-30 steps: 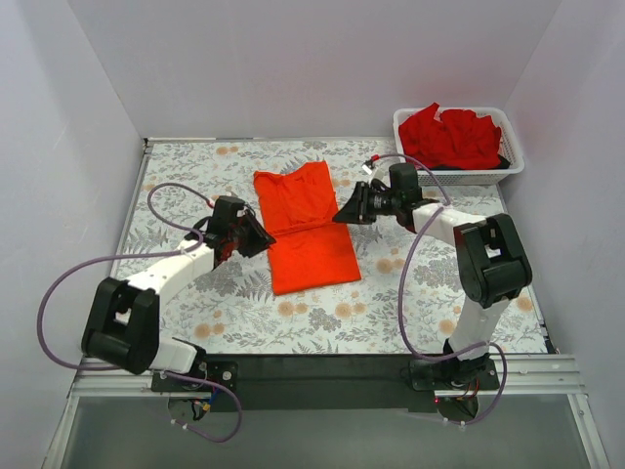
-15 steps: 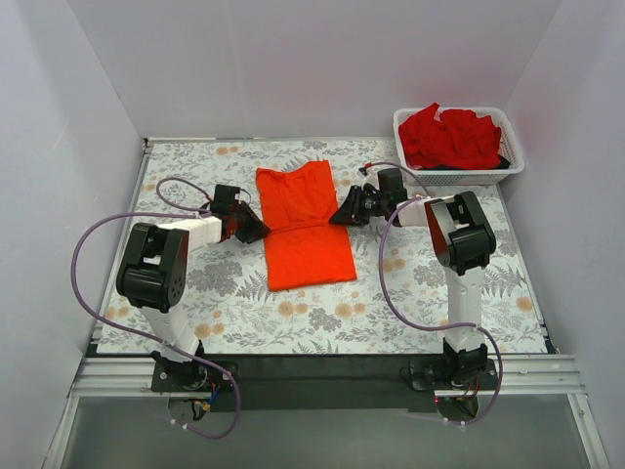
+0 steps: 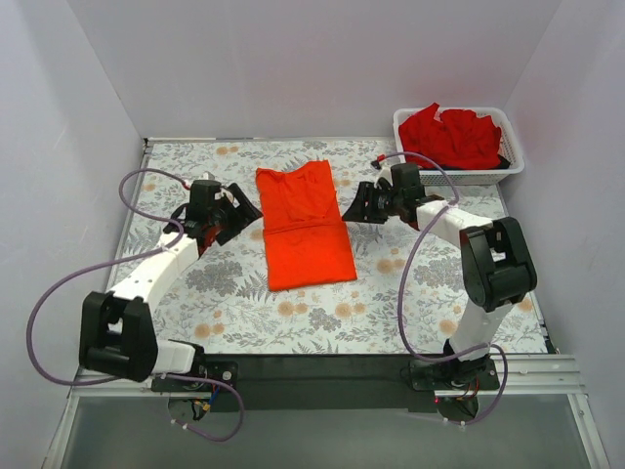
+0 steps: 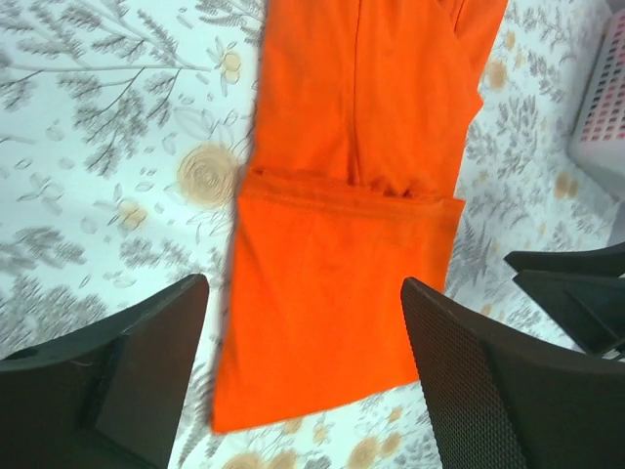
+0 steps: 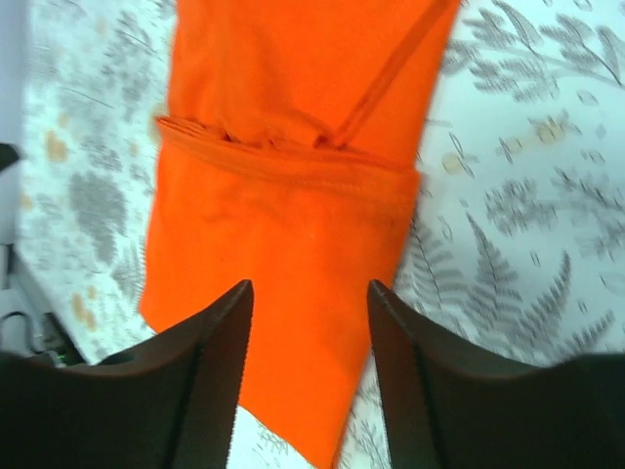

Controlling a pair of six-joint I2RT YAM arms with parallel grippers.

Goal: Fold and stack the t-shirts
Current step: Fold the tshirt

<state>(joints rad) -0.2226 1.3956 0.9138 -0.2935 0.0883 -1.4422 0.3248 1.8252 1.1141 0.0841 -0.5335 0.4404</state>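
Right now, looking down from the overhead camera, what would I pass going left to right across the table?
left gripper → orange-red t-shirt → right gripper → white basket holding deeper red t-shirts

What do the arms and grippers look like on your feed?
White links and bulky black joints on left arm and right arm, each trailing a purple cable. Black left gripper and right gripper: two broad tapered fingers, finely textured inside.

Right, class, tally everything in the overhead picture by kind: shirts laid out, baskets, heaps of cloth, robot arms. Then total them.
Orange shirt, laid out: 1
White basket: 1
Heap of red cloth in it: 1 (shirts within cannot be counted)
Robot arms: 2, left arm and right arm
Total: 5
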